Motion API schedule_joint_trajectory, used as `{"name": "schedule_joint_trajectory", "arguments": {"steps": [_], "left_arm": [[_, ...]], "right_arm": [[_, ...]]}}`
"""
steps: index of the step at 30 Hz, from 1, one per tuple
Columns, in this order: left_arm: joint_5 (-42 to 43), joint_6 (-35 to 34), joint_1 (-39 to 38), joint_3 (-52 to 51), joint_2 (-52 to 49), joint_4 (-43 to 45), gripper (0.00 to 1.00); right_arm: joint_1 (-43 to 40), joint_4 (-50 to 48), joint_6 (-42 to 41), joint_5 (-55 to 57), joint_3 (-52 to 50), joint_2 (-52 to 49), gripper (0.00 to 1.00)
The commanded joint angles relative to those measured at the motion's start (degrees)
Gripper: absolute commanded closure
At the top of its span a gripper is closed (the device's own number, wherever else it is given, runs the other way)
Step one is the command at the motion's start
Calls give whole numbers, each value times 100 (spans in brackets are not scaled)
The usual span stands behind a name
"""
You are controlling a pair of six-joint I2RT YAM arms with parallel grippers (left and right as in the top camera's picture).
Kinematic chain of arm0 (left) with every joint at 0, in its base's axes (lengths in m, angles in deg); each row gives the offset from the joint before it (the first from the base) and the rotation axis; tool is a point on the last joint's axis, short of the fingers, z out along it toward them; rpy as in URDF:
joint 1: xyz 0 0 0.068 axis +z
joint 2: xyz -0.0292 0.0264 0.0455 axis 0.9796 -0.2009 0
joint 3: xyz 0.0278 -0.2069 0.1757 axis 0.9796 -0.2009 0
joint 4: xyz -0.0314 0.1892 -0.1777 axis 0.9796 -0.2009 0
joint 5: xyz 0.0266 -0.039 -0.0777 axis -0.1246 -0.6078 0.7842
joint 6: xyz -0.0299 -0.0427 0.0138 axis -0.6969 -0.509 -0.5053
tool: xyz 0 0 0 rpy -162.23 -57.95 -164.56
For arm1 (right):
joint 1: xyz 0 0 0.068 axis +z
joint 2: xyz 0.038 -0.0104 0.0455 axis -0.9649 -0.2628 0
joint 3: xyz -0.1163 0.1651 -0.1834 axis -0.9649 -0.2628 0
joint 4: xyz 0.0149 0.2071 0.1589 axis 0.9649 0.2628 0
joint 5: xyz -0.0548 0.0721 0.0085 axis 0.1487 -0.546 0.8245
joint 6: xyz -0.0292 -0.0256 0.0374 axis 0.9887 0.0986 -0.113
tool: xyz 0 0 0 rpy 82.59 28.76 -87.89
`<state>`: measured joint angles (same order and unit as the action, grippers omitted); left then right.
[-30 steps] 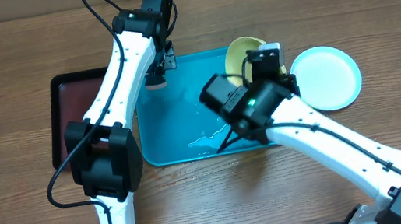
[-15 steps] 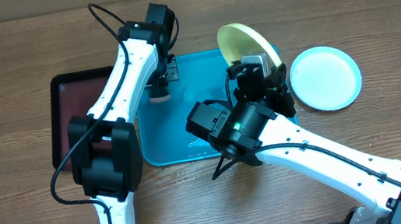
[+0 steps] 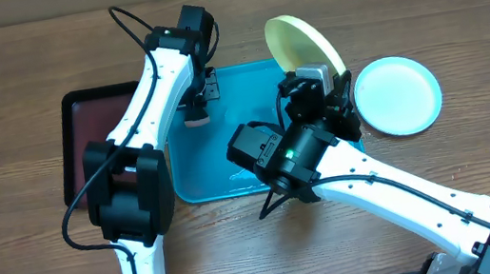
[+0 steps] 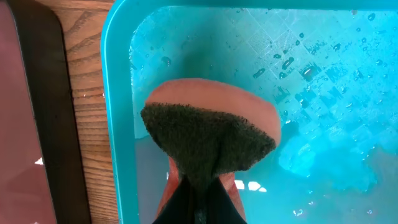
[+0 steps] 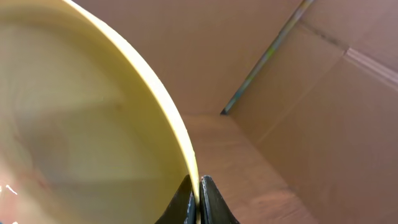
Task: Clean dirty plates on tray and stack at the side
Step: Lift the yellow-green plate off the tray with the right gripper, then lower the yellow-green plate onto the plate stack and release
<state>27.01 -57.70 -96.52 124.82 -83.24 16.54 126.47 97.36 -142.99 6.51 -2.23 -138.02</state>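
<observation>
**Overhead view.** The right gripper is clamped on the lower rim of the pale yellow plate. The plate is lifted clear and tilted steeply on edge above the far right corner of the turquoise tray. The pale blue plate lies flat on the table just beside the tray's right side. The left gripper is closed on a sponge, which hangs over the tray's far left corner, well apart from the yellow plate. A black tray with a dark red inside lies to the left of the turquoise tray.

**Left wrist view.** The jaws are pressed together on the sponge, with its dark scouring face toward the camera and its orange body behind. The sponge sits close above the wet tray floor, near the rim. Contact cannot be confirmed.

**Right wrist view.** The fingertips pinch the thin rim of the yellow plate. Its concave face fills the left half of the frame. A faint reddish trace may remain at the lower left. A cardboard wall stands behind the plate.

**Step in hand.** The yellow plate appears to be between wiping and stacking. If the trace is residue, the next move requires bringing the sponge to the plate face. Otherwise, the plate must be levelled and lowered centred onto the blue plate before the grip is released.
</observation>
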Motion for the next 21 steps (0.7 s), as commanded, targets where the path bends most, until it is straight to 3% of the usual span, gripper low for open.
{"name": "schedule_joint_trajectory", "arguments": {"steps": [1, 6, 10, 13, 16, 21], "left_arm": [[111, -76, 7, -24, -39, 11, 96], [109, -76, 7, -24, -39, 9, 96], [111, -76, 7, -24, -39, 11, 96], [111, -76, 7, -24, -39, -2, 96], [109, -76, 7, -24, -39, -7, 96], [107, -72, 9, -24, -39, -2, 96]], "right_arm": [[-341, -85, -481, -887, 26, 168, 96], [-1364, -647, -138, -3233, -85, 114, 96], [-2212, -1823, 2262, -5657, -337, 42, 96], [-2800, -2358, 3427, -7611, -442, 42, 96], [-3440, -2535, 3703, -8850, -442, 42, 96], [-4542, -2538, 3630, -9608, -442, 42, 96]]}}
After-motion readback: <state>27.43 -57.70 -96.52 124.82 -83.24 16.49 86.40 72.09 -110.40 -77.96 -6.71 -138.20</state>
